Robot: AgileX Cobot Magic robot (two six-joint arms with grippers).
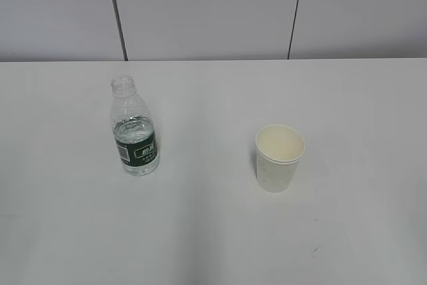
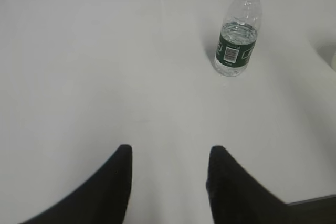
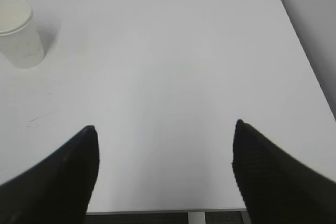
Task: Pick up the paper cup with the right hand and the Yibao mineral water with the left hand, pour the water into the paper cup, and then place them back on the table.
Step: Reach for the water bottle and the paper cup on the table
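The Yibao mineral water stands upright, uncapped, left of the desk's middle; the paper cup stands upright well apart to its right. Left hand fingers moderately apart, right hand fingers wide, both empty over the near edge.

Dark green label on the Yibao mineral water: white marks in a small frame, too small to read. Barcode on a white patch of the same label in the left wrist view, digits not legible. No other text anywhere.
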